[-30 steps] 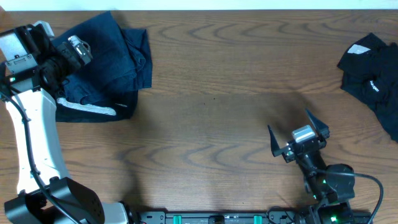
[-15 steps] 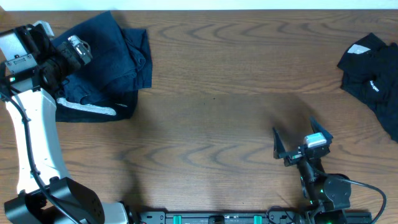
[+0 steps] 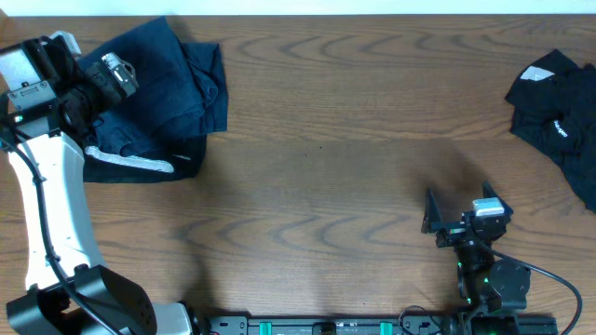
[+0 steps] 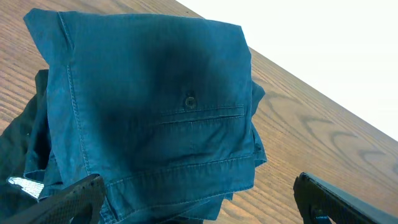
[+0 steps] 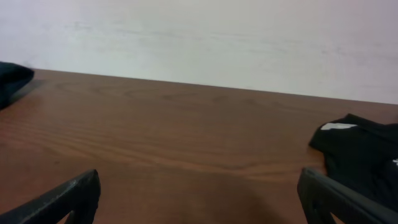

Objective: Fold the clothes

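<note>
Lettering (image 3: 557, 129) on black garment (image 3: 579, 98), illegible

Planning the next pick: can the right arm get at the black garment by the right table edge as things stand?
Probably yes. The right gripper is open and empty, and only bare table lies between it and the black garment.

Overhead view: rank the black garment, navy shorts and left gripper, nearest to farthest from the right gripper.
1. Black garment, at the right edge.
2. Navy shorts, far-left corner.
3. Left gripper, above the shorts, farther left.
</note>
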